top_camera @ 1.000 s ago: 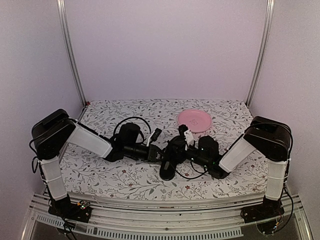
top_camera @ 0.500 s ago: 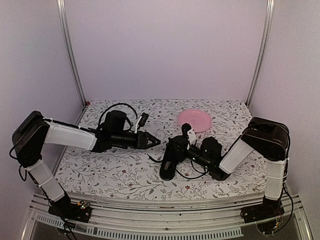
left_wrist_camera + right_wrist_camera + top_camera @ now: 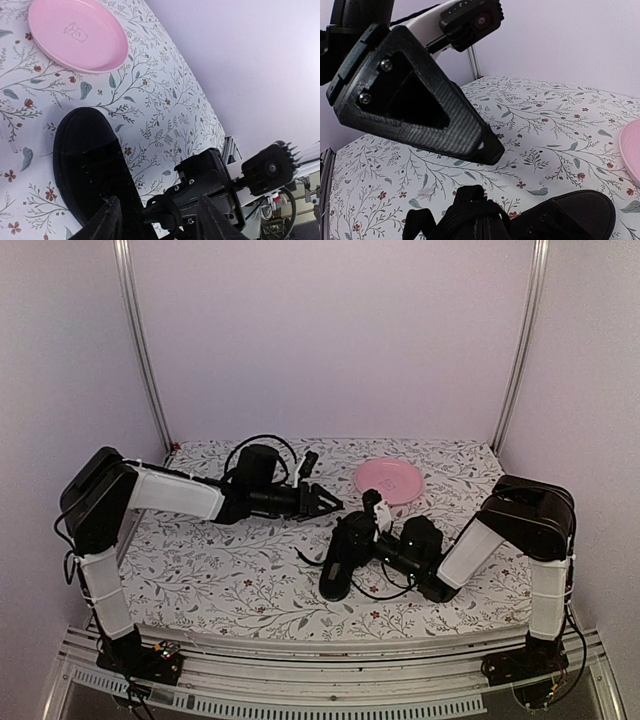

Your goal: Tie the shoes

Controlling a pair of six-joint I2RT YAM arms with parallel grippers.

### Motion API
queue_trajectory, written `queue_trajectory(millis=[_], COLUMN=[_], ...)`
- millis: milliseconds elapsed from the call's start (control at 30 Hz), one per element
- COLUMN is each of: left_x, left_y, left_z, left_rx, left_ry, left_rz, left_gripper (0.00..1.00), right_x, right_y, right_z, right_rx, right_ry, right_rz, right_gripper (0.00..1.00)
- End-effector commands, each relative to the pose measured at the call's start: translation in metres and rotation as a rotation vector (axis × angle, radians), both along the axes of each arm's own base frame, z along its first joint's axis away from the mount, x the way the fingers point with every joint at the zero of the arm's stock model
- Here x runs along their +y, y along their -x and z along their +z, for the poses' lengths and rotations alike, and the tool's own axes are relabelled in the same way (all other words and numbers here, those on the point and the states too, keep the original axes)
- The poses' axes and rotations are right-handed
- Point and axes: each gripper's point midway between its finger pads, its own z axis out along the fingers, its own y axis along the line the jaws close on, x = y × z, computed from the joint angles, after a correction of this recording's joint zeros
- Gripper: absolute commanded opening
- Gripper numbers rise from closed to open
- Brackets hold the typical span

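The black shoe (image 3: 338, 565) lies on the floral table (image 3: 230, 590), toe toward the pink plate. It also shows in the left wrist view (image 3: 90, 160) and the right wrist view (image 3: 570, 217). My right gripper (image 3: 368, 532) is over the shoe's middle, shut on a loop of black lace (image 3: 465, 212). The left wrist view shows it (image 3: 210, 187) with the lace loop (image 3: 167, 212) at its tip. My left gripper (image 3: 330, 503) is open and empty, raised behind and left of the shoe. One of its fingers (image 3: 420, 105) fills the right wrist view.
A pink plate (image 3: 390, 480) sits at the back right of the table, just beyond the shoe's toe; it also shows in the left wrist view (image 3: 75, 35). Metal frame posts (image 3: 140, 350) and pale walls close in the sides and back.
My left gripper has left the shoe's laces, swung out to the left, then moved back and right, and is open. My right gripper has stayed at the shoe with the lace.
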Motion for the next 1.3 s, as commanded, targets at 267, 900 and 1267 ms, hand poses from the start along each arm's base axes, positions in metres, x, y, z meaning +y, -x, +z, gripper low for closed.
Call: queue_trajectory(millis=[267, 900, 1267], left_x=[-0.020, -0.023, -0.010], left_y=[0.015, 0.027, 0.019], left_z=[-0.013, -0.031, 0.006], left_rx=[0.096, 0.158, 0.066], left_ry=[0.026, 0.033, 0.121], left_rz=[-0.081, -0.103, -0.033], left_gripper=[0.33, 0.05, 0.00], right_x=[-0.002, -0.004, -0.019], right_y=[-0.004, -0.006, -0.003], right_z=[-0.007, -0.010, -0.007], right_rx=[-0.008, -0.005, -0.015], right_ry=[0.007, 0.011, 0.012], right_rz=[-0.015, -0.029, -0.072], right_gripper=[0.02, 0.02, 0.09])
